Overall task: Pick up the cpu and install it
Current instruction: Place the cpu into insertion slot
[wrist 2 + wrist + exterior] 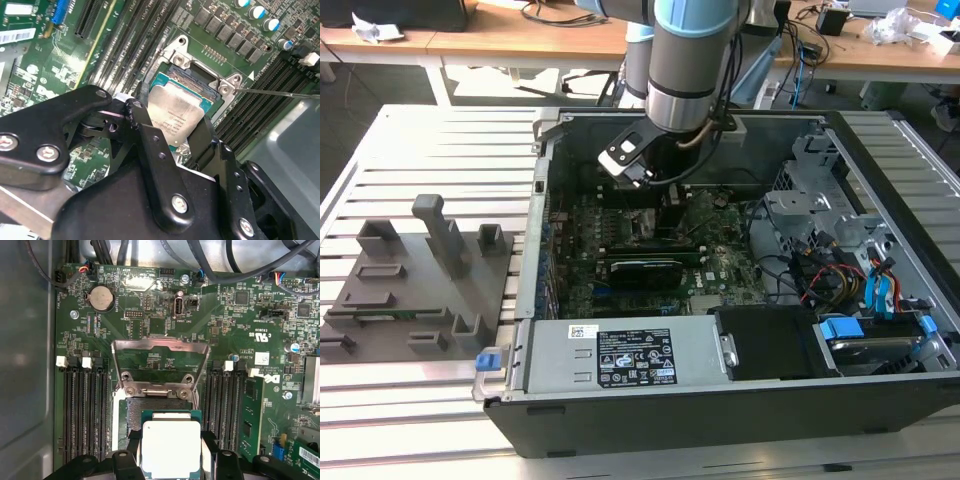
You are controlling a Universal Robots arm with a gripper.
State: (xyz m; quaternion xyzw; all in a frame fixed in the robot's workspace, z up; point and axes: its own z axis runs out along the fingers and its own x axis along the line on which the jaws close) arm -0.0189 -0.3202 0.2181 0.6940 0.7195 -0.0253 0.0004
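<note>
The cpu (171, 452) is a small square chip with a shiny silvery top, and it sits between my gripper's (171, 460) black fingers (132, 447) in both wrist views. It hangs close over the motherboard's open socket (134, 412), partly covering the pin field and slightly off to one side. The socket's metal load plate (160, 357) is flipped up beyond it. In the second wrist view the cpu (176, 112) lies tilted over the socket frame (200, 75), with my gripper (172, 127) shut on its edges. In the exterior view my gripper (665, 215) reaches down into the computer case (720, 410).
Memory slots (82, 410) flank the socket on both sides. A drive cage (820, 220) and loose cables (840, 275) fill the case at the exterior view's right. A grey fixture tray (410, 290) with upright pegs lies outside the case at the exterior view's left.
</note>
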